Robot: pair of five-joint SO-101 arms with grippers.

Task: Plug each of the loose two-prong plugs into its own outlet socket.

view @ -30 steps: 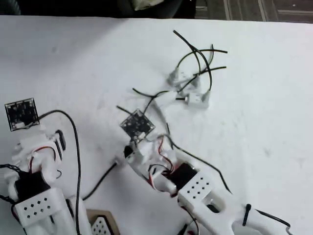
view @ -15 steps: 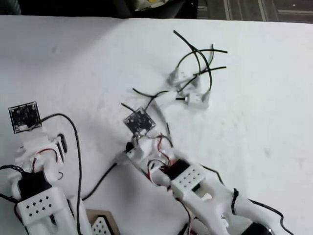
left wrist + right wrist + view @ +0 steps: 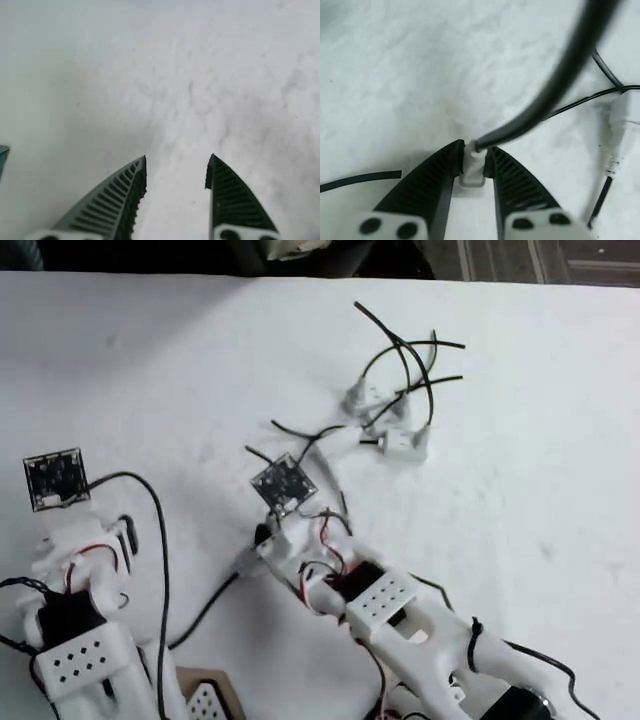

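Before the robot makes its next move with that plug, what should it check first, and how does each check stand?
1. Plug gripped: the right gripper is shut on the white plug. Ok.
2. Prongs' direction: hidden in the grip. Cannot tell.
3. Left gripper free: open over bare table. Ok.
4. Way to the white socket block: no loose black wires lie across it. Ok.
5. Socket block steadied: nothing holds it. Not ok.
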